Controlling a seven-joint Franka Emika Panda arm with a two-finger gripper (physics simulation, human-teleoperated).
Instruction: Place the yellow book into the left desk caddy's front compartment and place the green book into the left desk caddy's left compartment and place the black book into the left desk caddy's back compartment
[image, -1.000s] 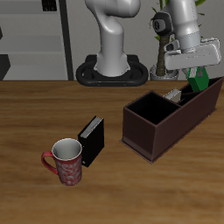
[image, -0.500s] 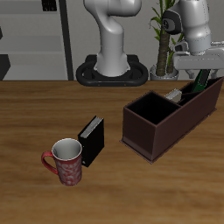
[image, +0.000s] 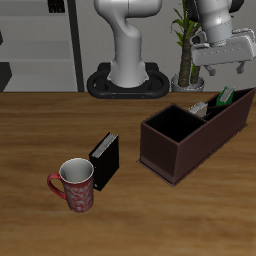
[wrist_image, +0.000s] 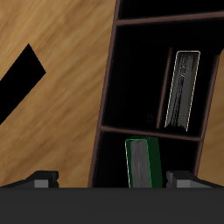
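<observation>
1. The green book (wrist_image: 143, 161) sits inside the left desk caddy (image: 178, 152), in a narrow slot, with nothing holding it.
2. The yellow book (wrist_image: 183, 90) is in the slot next to it.
3. The black book (image: 105, 159) stands on the table, well away from the caddy and near the red mug (image: 75, 184). We think it is the one we go for now.
4. Our gripper (image: 226, 72) hangs above the caddy. Its fingers are wide apart and it holds nothing.
5. We should go up and clear the caddy wall first, then move over to the black book.
6. We should come down over its thin top edge, line our fingers up with its flat sides, and squeeze gently so it does not tip.
</observation>
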